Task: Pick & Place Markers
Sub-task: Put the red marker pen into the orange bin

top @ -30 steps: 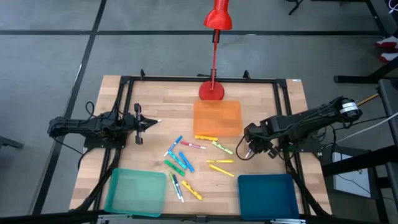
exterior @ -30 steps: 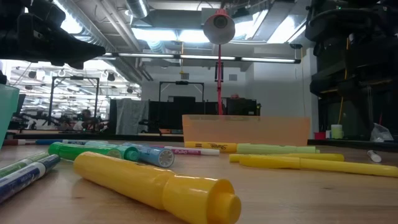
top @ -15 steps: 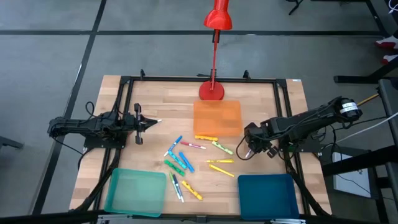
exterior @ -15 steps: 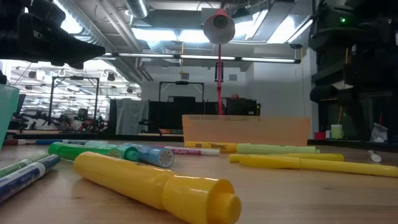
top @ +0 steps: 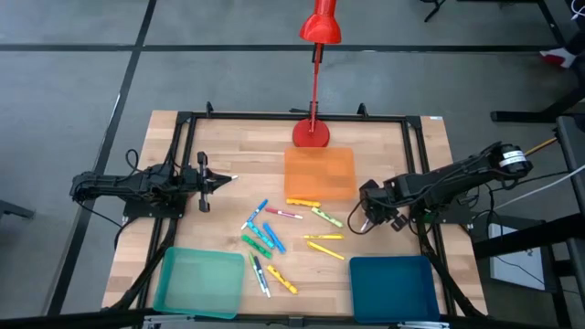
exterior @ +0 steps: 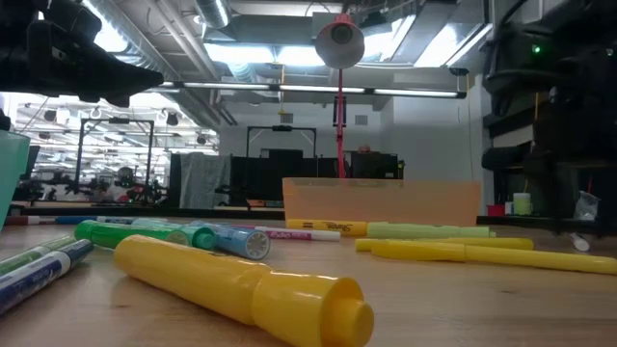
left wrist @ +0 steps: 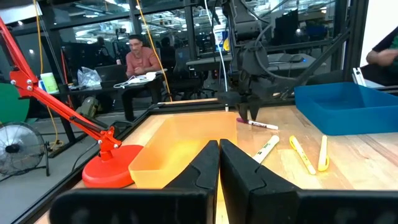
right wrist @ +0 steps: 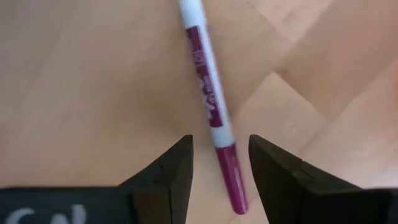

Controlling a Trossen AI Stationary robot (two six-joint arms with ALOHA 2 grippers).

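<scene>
The right pincer (right wrist: 219, 163) hung wide astride a purple-capped marker (right wrist: 208, 112) near the worktop's right edge, apparently ready to close and lift it.

The high view looks straight down on the whole table (top: 238, 146). The low view sits at tabletop level among the markers (exterior: 241, 280) (very close). Wrist views look past their fingers; the left shares the lamp (left wrist: 102, 162) with both.
</scene>
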